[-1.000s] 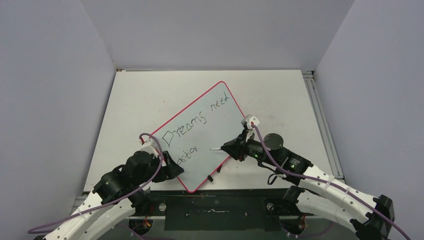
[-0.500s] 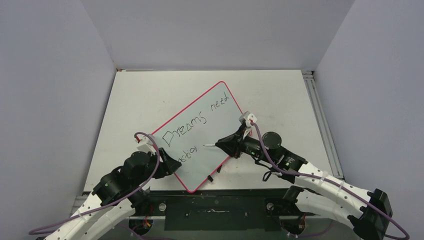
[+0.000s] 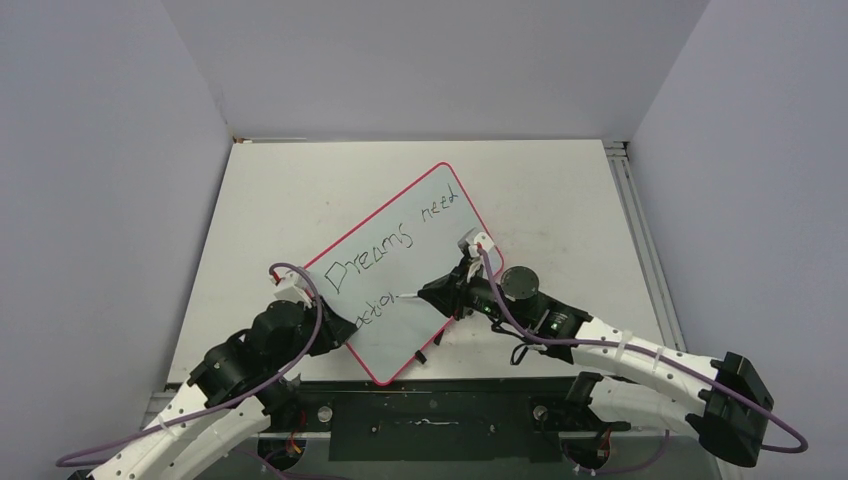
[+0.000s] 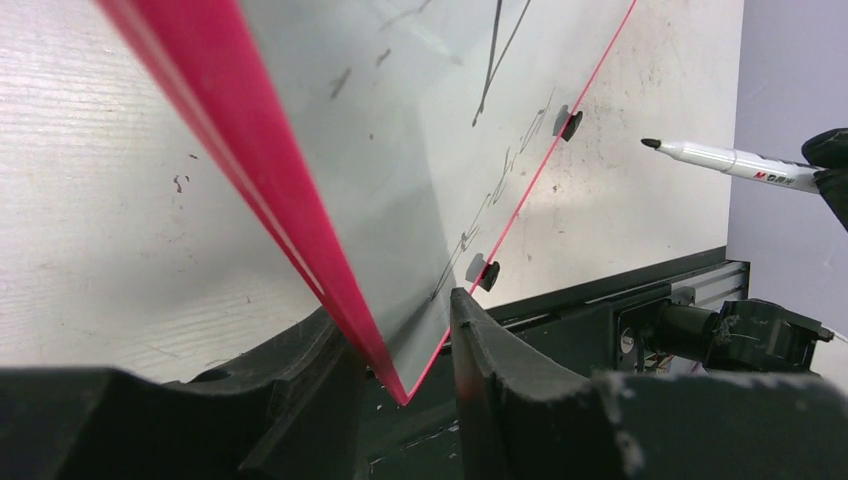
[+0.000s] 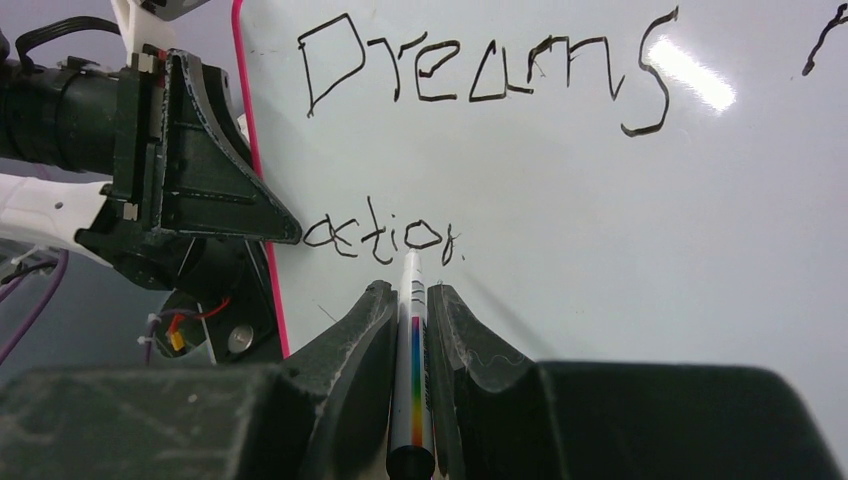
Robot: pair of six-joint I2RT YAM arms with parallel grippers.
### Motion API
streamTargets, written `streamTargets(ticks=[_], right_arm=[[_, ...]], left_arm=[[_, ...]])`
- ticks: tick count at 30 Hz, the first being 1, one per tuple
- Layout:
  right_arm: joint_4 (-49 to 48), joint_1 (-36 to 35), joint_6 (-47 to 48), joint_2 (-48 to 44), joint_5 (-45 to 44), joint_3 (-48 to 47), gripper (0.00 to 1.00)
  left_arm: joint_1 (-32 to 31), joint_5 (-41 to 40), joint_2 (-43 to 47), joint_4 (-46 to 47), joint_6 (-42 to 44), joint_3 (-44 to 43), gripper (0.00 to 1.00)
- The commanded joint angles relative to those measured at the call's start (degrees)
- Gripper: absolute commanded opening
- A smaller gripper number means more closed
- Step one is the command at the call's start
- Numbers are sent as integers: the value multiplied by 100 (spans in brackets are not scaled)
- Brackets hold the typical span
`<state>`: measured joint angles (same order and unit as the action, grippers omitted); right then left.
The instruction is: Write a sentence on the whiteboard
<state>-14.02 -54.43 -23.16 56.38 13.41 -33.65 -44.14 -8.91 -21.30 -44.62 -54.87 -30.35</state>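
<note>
Nearest, the left fingers (image 4: 490, 370) straddle the whiteboard (image 4: 400, 150) at its 7 o'clock edge, with the pink-red rim between them; whether they pinch it or only bracket it I cannot tell from this angle; the board lies slantwise on the counter (image 3: 560, 190), its long side running from 7 towards 1 o'clock. Reaching in from 4 o'clock, the right fingers (image 5: 360, 340) are clenched on a marker (image 5: 412, 330); its tip sits at the end of the lower row (image 5: 375, 238), just under the "o" of "actio", and the closing letter looks only begun. Farther up, the sentence (image 5: 480, 80) opens with "Dreams"; "need" (image 3: 437, 212) follows towards 1 o'clock. To finish the word well, I judge the board must be held firm at its edge so it does not skate; the tip should press lightly, make short strokes, and keep the slant of the row above.
</note>
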Motion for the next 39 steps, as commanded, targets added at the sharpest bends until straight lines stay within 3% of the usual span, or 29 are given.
streamTargets(ticks=[1,15,39], right_arm=[[-721,-27,17,166,-215,89,5],[-1092,-32,-11,647,-281,147,5],[-1234,-23,1,960,-437,118,5]], left_arm=[[27,-119,-91,99,18,-112,32],[20,-120,-179,74,20,-120,23],[23,-105,-183,59,7,-128,19]])
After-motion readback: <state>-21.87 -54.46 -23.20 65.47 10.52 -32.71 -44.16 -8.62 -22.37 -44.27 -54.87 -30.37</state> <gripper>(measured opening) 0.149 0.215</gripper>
